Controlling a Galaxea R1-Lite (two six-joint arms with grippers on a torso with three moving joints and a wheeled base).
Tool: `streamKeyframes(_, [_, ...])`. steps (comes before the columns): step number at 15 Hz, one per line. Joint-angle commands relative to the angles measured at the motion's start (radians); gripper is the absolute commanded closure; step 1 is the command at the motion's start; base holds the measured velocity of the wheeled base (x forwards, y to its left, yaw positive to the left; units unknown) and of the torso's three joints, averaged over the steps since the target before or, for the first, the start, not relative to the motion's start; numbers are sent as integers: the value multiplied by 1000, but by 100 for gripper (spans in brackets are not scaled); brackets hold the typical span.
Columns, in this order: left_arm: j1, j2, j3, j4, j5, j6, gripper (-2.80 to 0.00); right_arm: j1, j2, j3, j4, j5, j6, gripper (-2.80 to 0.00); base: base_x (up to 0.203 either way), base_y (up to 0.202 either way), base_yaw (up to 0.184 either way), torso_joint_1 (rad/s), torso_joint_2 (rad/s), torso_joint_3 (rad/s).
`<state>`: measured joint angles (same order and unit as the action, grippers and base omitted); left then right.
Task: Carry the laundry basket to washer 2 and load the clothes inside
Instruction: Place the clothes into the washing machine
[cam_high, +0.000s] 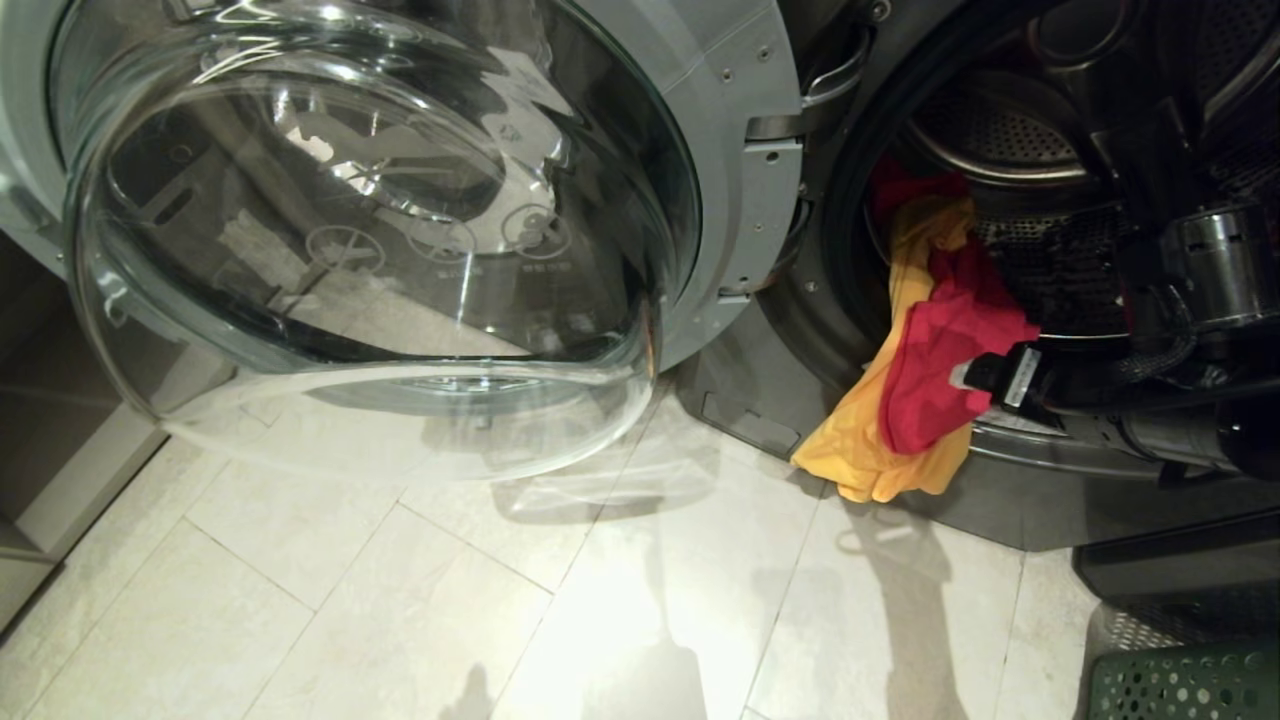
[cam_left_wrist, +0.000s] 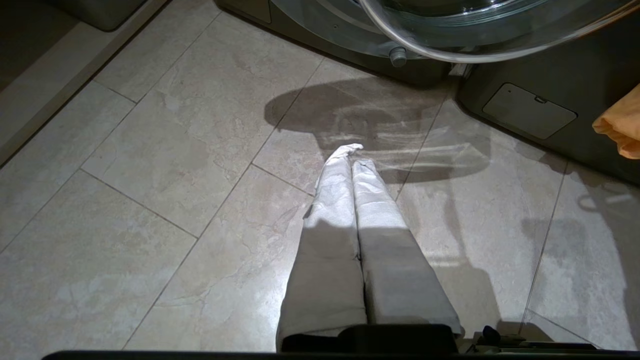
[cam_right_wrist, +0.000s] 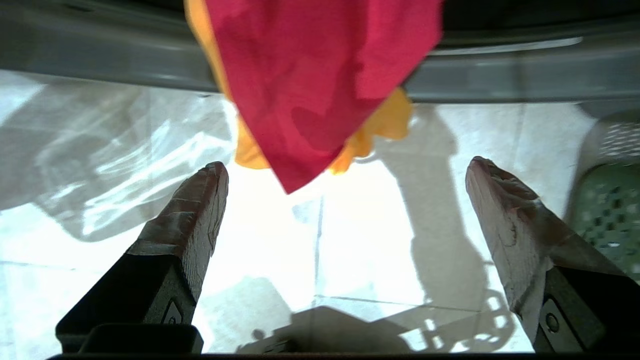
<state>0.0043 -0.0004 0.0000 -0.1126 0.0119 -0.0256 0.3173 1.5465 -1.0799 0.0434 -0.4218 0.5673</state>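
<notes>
Pale tiled floor (cam_high: 350, 600); loading: garments (cam_high: 930, 390) overhang the washer (cam_high: 800, 400) rim, right gripper (cam_right_wrist: 345, 175) spread wide must grasp them, left gripper (cam_left_wrist: 352, 155) pressed together

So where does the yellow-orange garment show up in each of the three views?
Head view: yellow-orange garment hangs over the washer's door rim, right of centre, under the pink-red garment.
Left wrist view: only a corner at the right edge.
Right wrist view: top centre, behind the pink-red garment.
Shared landmark: the pale tiled floor.
</notes>
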Motion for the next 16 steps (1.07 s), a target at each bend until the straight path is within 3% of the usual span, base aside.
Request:
streamKeyframes(1, [0, 0, 40, -1, 0, -1, 0, 11, 108, -62, 12, 14, 23, -280, 0, 0, 0, 0, 0, 0])
streamKeyframes(5, [0, 0, 40, -1, 0, -1, 0, -4, 267, -198, 15, 19, 12, -280, 0, 0, 0, 0, 0, 0])
streamKeyframes(8, [0, 0, 40, -1, 0, -1, 0, -19, 360, -312, 15, 20, -56, -280, 0, 0, 0, 0, 0, 0])
streamKeyframes(16, [0, 0, 40, -1, 0, -1, 0, -29, 465, -443, 10, 12, -165, -280, 0, 0, 0, 0, 0, 0])
